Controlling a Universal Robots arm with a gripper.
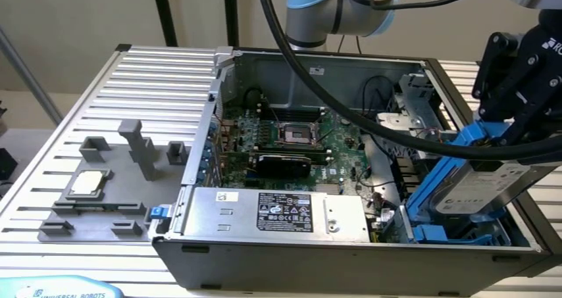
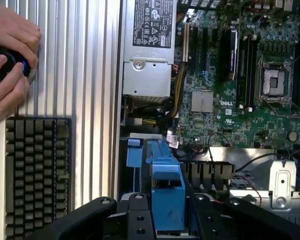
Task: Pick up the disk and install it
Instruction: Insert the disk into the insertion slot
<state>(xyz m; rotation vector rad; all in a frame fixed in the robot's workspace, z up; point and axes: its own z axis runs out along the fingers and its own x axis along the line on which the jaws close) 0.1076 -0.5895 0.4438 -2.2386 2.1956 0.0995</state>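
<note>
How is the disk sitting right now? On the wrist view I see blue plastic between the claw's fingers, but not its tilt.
Observer: The disk is tilted, gripped by the claw near its upper end, with the white label at the lower end.
Operator: Where is that lower end?
Observer: Close over the blue bay in the corner of the case, on the exterior view's right. I cannot tell whether they touch.
Operator: Is anything crossing the case?
Observer: A thick black cable from the arm hangs across the opening, above the motherboard.
</note>
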